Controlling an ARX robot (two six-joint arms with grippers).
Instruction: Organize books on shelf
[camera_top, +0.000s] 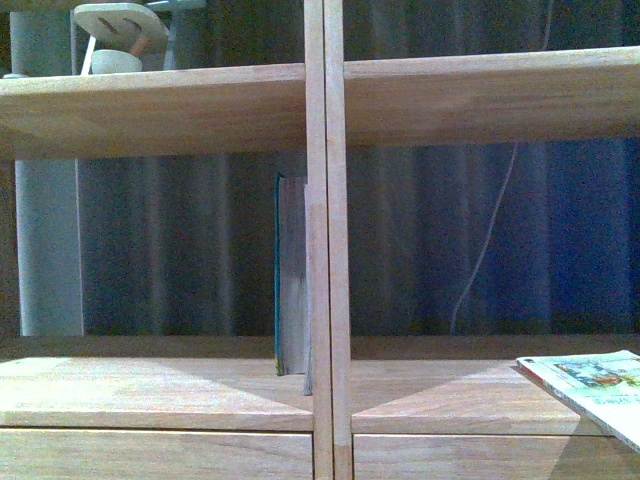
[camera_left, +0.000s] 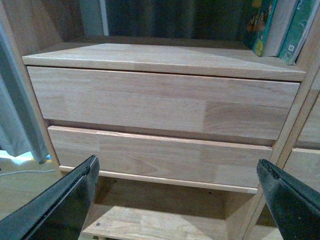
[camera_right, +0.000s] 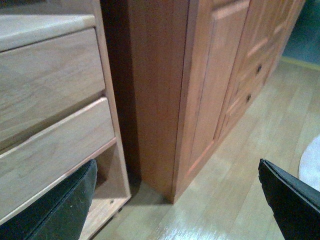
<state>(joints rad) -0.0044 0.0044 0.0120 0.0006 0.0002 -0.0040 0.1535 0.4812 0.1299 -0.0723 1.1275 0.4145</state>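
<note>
**Against the centre post: teal book upright, both grippers wide and empty**

Against the centre post (camera_top: 327, 250) of the shelf (camera_top: 150, 110) we see the teal book (camera_top: 290, 280). It stands upright on the left compartment's board, page edges towards us, touching the post. The paperback (camera_top: 590, 385) lies flat in the right compartment, well apart from the teal book, and appears to overhang the board's front edge. A dark curtain (camera_top: 180, 250) hangs behind both compartments, with a thin pale cable (camera_top: 490, 240) running down it. A pale rounded object (camera_top: 120, 30) sits on the board above.

Nothing lies between either gripper and the shelf front. Ahead of the left gripper (camera_left: 175, 200) are two plain drawer fronts (camera_left: 150, 100), framed between its fingers (camera_left: 65, 205). Farther beyond, past one fingertip, we see book covers leaning on the board above the drawers. The left gripper's fingers are spread wide, holding and touching nothing.

The right gripper (camera_right: 175, 205) is equally wide apart and empty. Beyond its fingers (camera_right: 290, 200) are the shelf's outer side, the darker cabinet (camera_right: 200, 100) just beside it, and the wooden floor (camera_right: 250, 190).
</note>
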